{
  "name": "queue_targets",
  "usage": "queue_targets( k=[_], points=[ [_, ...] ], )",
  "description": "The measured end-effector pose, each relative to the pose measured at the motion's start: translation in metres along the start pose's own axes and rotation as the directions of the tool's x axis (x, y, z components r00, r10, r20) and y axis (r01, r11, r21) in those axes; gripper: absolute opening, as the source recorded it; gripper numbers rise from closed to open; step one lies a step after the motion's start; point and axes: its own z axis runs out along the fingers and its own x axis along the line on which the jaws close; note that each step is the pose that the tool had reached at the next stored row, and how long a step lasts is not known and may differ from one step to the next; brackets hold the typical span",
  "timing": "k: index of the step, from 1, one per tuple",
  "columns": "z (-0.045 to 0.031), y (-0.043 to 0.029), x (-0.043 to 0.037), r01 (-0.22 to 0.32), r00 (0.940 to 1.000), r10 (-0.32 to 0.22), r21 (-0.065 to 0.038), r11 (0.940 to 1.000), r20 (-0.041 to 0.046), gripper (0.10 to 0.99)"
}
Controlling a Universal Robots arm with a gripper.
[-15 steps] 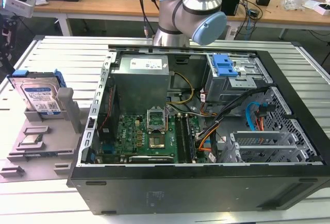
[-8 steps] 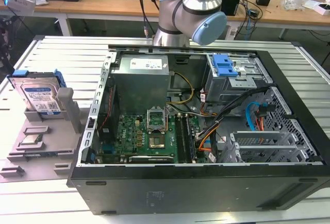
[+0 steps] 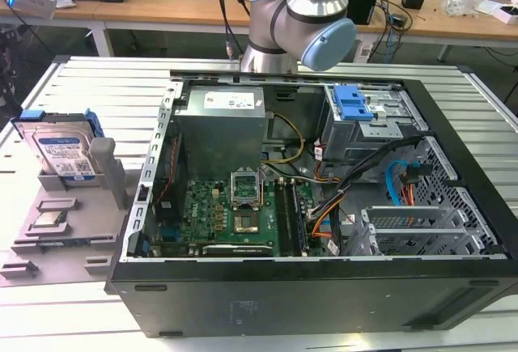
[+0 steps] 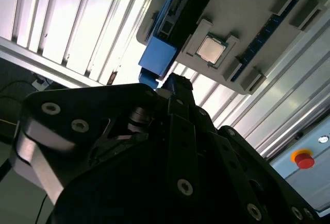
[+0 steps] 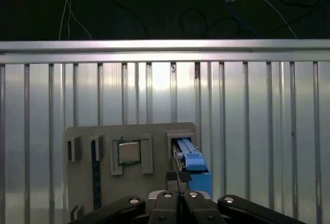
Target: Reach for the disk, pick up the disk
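Observation:
The disk (image 3: 65, 151) leans upright in a slot of the grey holder (image 3: 73, 243) at the exterior view's left, its white-and-blue label facing out and blue rails on its sides. In the first wrist view the disk (image 5: 188, 155) appears edge-on, blue rail uppermost, just beyond my gripper (image 5: 178, 178). The gripper looks shut and holds nothing, hanging a short way above the disk without touching it. In the second wrist view the gripper (image 4: 178, 85) points at the disk's blue end (image 4: 157, 59).
A small square silver chip (image 5: 129, 153) sits in the holder beside the disk. An open computer case (image 3: 324, 303) stands on the slatted metal table (image 3: 97, 85), to the holder's right in the exterior view. A red button (image 4: 303, 159) lies off to one side.

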Motion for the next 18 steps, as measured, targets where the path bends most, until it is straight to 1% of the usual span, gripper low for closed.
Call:
queue_targets(
  k=[5,9,10,11,12,13,14,16,18],
  points=[
    [0.0000,0.0000,0.0000,0.001,1.0000,-0.001,0.000,1.0000,0.0000,0.114],
    [0.0000,0.0000,0.0000,0.002,1.0000,-0.002,0.000,1.0000,-0.0001,0.357],
    [0.0000,0.0000,0.0000,0.002,1.0000,-0.002,0.000,1.0000,-0.0001,0.478],
    [0.0000,0.0000,0.0000,0.002,1.0000,-0.002,0.000,1.0000,-0.0001,0.478],
    [0.0000,0.0000,0.0000,0.002,1.0000,-0.002,0.000,1.0000,-0.0001,0.537],
    [0.0000,0.0000,0.0000,0.002,1.0000,-0.002,0.000,1.0000,-0.0001,0.537],
    [0.0000,0.0000,0.0000,0.002,1.0000,-0.002,0.000,1.0000,-0.0001,0.600],
    [0.0000,0.0000,0.0000,0.003,1.0000,-0.003,0.000,1.0000,-0.0001,0.600],
    [0.0002,-0.0025,-0.0015,0.003,1.0000,-0.003,0.000,1.0000,-0.0008,0.600]
  ],
)
